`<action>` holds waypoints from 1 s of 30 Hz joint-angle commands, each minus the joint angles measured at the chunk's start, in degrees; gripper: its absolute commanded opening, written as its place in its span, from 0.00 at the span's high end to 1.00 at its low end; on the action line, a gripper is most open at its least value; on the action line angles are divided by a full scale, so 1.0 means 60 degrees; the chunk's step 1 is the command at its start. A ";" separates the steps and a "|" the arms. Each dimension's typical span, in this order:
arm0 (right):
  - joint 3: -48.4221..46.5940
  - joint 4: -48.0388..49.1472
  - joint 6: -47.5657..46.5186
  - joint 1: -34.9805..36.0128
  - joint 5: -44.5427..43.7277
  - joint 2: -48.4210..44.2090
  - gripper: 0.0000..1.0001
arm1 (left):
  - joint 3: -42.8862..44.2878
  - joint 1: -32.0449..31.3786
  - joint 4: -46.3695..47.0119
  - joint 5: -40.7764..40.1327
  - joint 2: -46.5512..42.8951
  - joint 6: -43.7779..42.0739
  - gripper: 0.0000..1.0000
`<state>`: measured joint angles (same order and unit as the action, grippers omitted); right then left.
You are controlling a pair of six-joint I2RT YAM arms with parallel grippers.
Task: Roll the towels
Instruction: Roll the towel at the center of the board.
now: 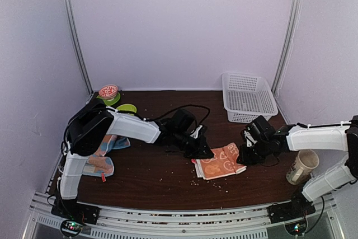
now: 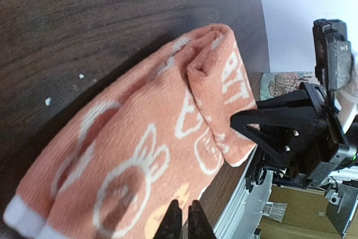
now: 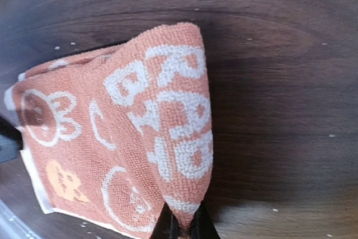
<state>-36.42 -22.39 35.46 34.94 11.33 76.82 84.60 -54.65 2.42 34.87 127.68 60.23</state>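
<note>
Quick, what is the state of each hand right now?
Left hand: closed, at the edge of the orange towel; whether it pinches cloth cannot be told.
Right hand: closed, holding a lifted fold of the orange towel.

Lab booth (white walls (image 1: 184,26), rail frame (image 1: 168,216))

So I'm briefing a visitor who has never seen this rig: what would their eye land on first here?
The orange towel with white cartoon print lies in the middle near the front, one end lifted into a fold. Both grippers close on it: the right gripper pinches the raised fold, and the left gripper seems to nip the opposite edge. A white basket sits behind at right, and a blue towel lies bunched at far left.
</note>
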 commanded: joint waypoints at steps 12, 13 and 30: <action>-0.2877 -0.3987 0.0274 0.2398 -0.5690 0.2496 1.00 | -0.0625 0.0158 -0.0121 -0.0392 -0.0991 -0.0831 0.96; -0.3031 -0.4083 0.0369 0.2551 -0.5870 0.2614 1.00 | -0.0643 0.0159 -0.0080 -0.0368 -0.0980 -0.0856 0.97; -0.3802 -0.4317 0.0630 0.3104 -0.6136 0.3332 1.00 | -0.0228 0.0291 -0.1625 -0.1262 -0.0317 -0.1800 1.00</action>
<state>-57.93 -46.78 38.22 53.28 -22.59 95.92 81.45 -53.28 -3.46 30.44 124.42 53.41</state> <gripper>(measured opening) 0.064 0.005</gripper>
